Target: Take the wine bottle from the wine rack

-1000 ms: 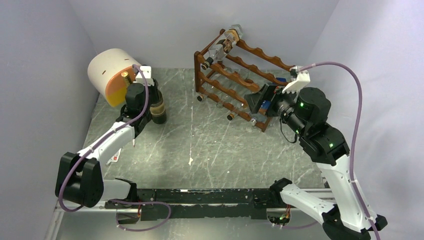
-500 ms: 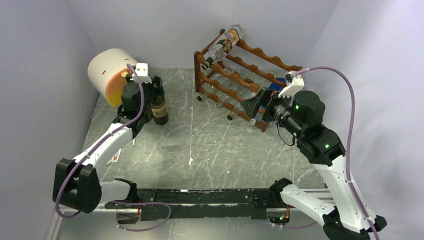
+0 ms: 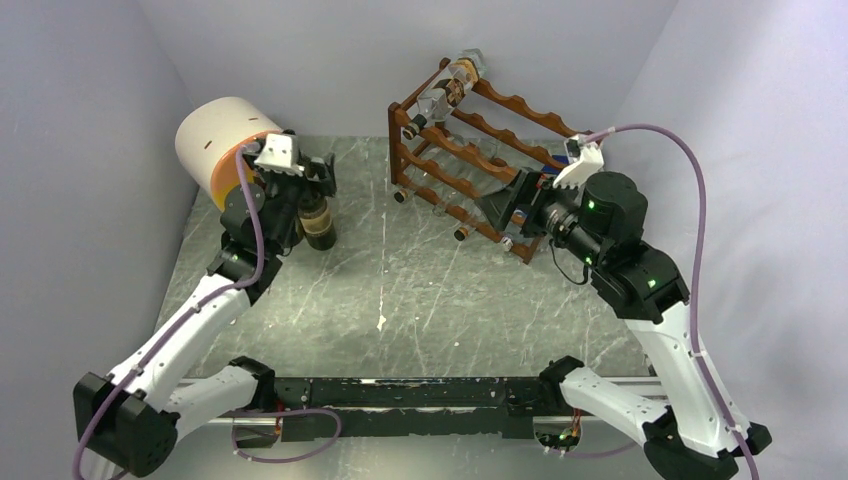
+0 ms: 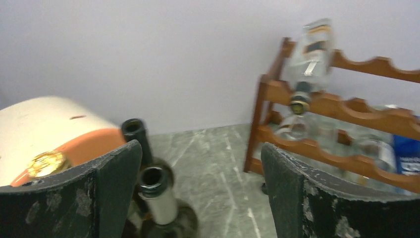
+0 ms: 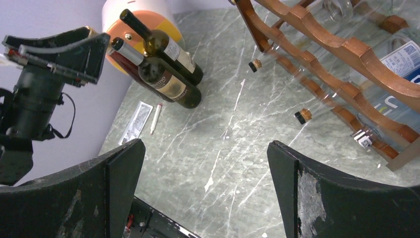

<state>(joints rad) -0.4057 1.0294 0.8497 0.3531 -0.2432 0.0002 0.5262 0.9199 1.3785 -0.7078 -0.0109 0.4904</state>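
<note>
Three dark wine bottles stand upright on the table beside a white and orange cylinder [image 3: 215,140]. Only the front wine bottle [image 3: 318,222] shows from above. My left gripper [image 3: 305,180] hangs open over them and holds nothing. In the left wrist view the nearer bottle neck [image 4: 154,191] rises just inside the left finger [image 4: 106,191], and a second neck [image 4: 134,131] stands behind it. The reddish-brown wine rack [image 3: 470,165] stands at the back with clear bottles on it. My right gripper [image 3: 505,210] is open at the rack's front right end, holding nothing.
A clear bottle [image 4: 311,49] lies on the rack's top tier. Cork-capped clear bottles [image 5: 301,115] and a blue-labelled one [image 5: 398,62] fill the lower tiers. A pen [image 5: 156,118] and a card [image 5: 136,123] lie on the marbled table [image 3: 400,290]. Walls close in on three sides.
My left gripper opened, let go of the wine bottle's neck and lifted back from it; the bottle stays standing. My right gripper shifted slightly left toward the rack.
</note>
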